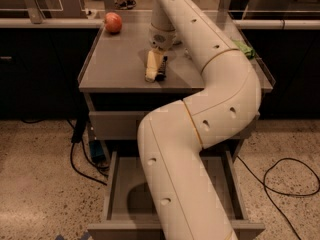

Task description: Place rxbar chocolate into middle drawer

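My gripper [156, 70] reaches down to the top of the grey cabinet [115, 69], near its front middle. It is opening to let go of the rxbar chocolate [161, 68], a thin dark bar that shows as a strip beside the pale fingers [151, 66], resting at the cabinet top. My white arm [210, 109] curves down across the cabinet front and hides much of the open drawer [116, 194] below. The part of the drawer's inside that shows holds nothing.
A red apple [113, 22] sits at the back left of the cabinet top. A green bag [245, 49] peeks out behind my arm at the right. The upper drawer [112, 125] is shut. Cables lie on the floor at left [80, 159] and right [285, 174].
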You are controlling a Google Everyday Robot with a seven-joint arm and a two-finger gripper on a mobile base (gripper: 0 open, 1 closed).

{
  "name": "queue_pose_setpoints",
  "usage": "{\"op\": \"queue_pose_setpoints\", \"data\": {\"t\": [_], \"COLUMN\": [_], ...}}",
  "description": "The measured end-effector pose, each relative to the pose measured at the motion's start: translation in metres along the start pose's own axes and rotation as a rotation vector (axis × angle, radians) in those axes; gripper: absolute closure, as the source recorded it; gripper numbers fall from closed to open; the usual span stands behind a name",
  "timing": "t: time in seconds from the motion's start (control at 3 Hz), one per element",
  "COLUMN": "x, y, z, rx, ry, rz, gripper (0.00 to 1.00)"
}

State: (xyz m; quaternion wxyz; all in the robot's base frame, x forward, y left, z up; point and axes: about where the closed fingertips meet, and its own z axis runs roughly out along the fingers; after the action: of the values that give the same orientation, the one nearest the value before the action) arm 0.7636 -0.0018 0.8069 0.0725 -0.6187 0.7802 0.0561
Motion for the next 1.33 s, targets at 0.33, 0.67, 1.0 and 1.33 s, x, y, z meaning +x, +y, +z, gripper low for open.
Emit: {"op": "queue_pose_setpoints", "data": {"t": [0.33, 0.67, 1.0, 1.33], "x": [0.0, -0.001, -0.02, -0.033], "y": [0.0, 0.0, -0.005, -0.017], "z": [0.0, -0.007, -0.034, -0.038], "rx": [0.0, 0.0, 0.094, 0.153], "ry": [0.0, 0.0, -0.021, -0.051], "rz": [0.0, 0.0, -0.09, -0.123], "gripper": [0.0, 0.0, 0.0, 0.0]}}
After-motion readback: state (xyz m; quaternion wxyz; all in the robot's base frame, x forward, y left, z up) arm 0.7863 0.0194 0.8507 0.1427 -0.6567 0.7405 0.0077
